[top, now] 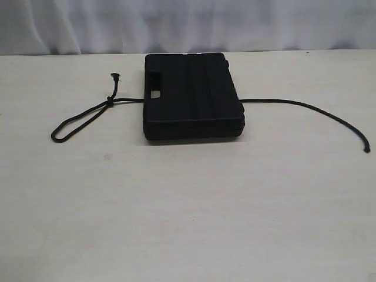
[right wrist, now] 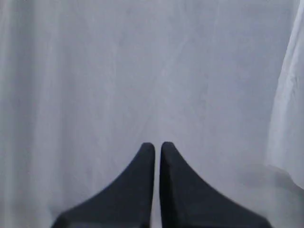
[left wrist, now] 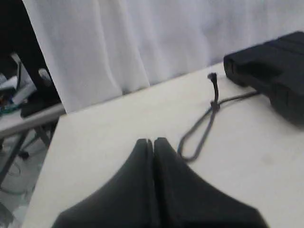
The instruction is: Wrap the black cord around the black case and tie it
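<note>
The black case (top: 194, 97) lies flat on the pale table, ribbed face up, handle slot toward the left. The black cord (top: 79, 122) passes under it: on the left it forms a knotted loop with a short frayed end, on the right it trails out to a free end (top: 366, 148). Neither arm shows in the exterior view. In the left wrist view my left gripper (left wrist: 153, 141) is shut and empty, held short of the cord's loop (left wrist: 197, 137), with the case (left wrist: 273, 71) farther off. My right gripper (right wrist: 157, 145) is shut and empty, facing only white curtain.
A white curtain (top: 188, 23) hangs behind the table's far edge. In the left wrist view the table's side edge (left wrist: 47, 156) drops off to a cluttered bench (left wrist: 23, 95) beyond.
</note>
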